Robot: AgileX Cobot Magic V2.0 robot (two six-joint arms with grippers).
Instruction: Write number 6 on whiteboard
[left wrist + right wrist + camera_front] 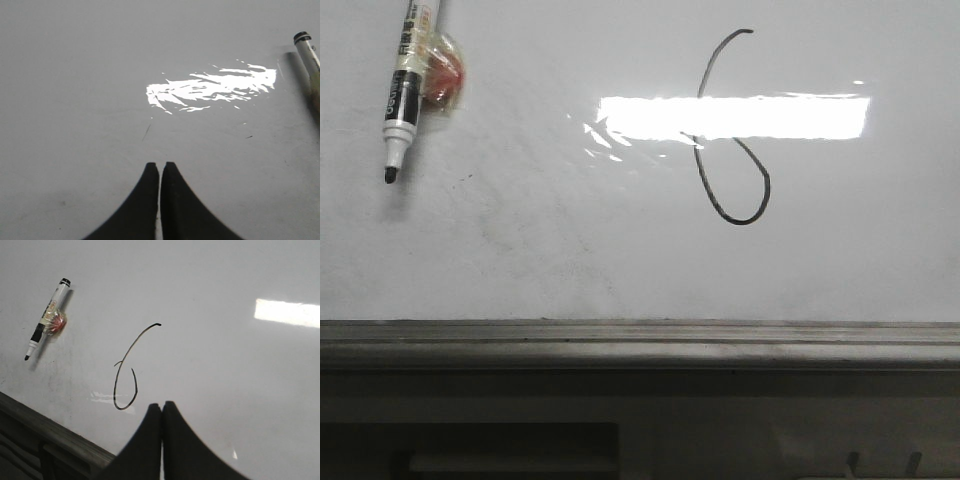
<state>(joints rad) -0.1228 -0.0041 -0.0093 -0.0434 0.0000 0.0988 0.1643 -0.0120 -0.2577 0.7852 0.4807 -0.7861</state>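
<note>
The number 6 (732, 130) is drawn in thin black line on the whiteboard (520, 230), a tall curved stem with a narrow loop at its lower end; it also shows in the right wrist view as the number 6 (127, 371) on the whiteboard (215, 365). A marker (406, 85) lies uncapped on the board at the far left, with a lump of tape and something red on its barrel. The marker (46, 318) lies apart from both grippers. My right gripper (161, 404) is shut and holds nothing, well away from the loop. My left gripper (160, 164) is shut and holds nothing over bare whiteboard (75, 100), with the marker's end (309, 57) at the frame's edge.
A grey metal ledge (640, 340) runs along the board's near edge, with a dark cabinet front (520, 430) below it. Bright rectangular light glare (735, 117) crosses the stem of the 6. The ledge (45, 432) lies well away from my right gripper.
</note>
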